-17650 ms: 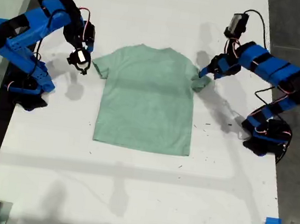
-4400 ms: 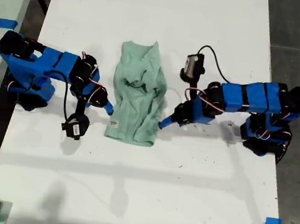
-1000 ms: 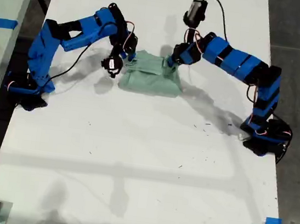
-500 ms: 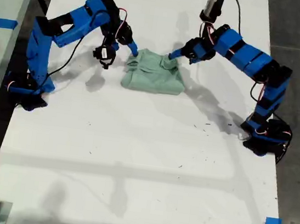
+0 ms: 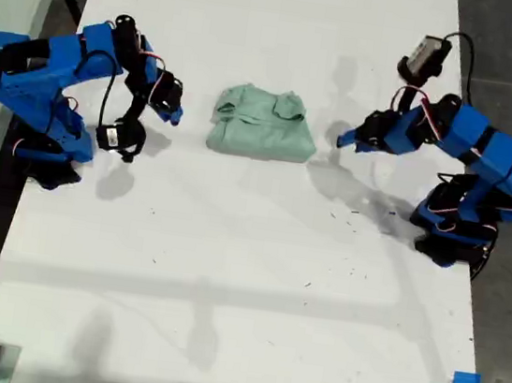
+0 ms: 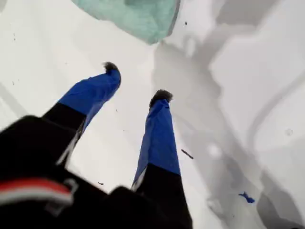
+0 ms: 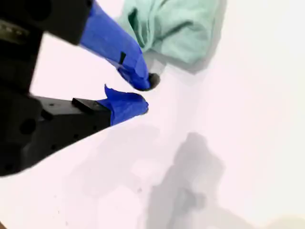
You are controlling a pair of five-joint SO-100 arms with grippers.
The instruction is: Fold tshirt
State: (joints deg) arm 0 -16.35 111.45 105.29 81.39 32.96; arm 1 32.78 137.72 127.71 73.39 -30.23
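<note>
Lying folded, tshirt (image 5: 263,124) apart between first pincer (image 6: 136,81), second pincer (image 7: 143,93); both open, empty

The tshirt (image 6: 136,16) is cut off by the edge in both wrist views. Its folded-under layers are hidden throughout.

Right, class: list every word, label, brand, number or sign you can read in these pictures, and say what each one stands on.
None: no readable text shows in any view.
The tshirt is plain, with no print showing.
The blue tape pieces on the table bear no writing.
My first gripper and my second gripper show no lettering.
</note>
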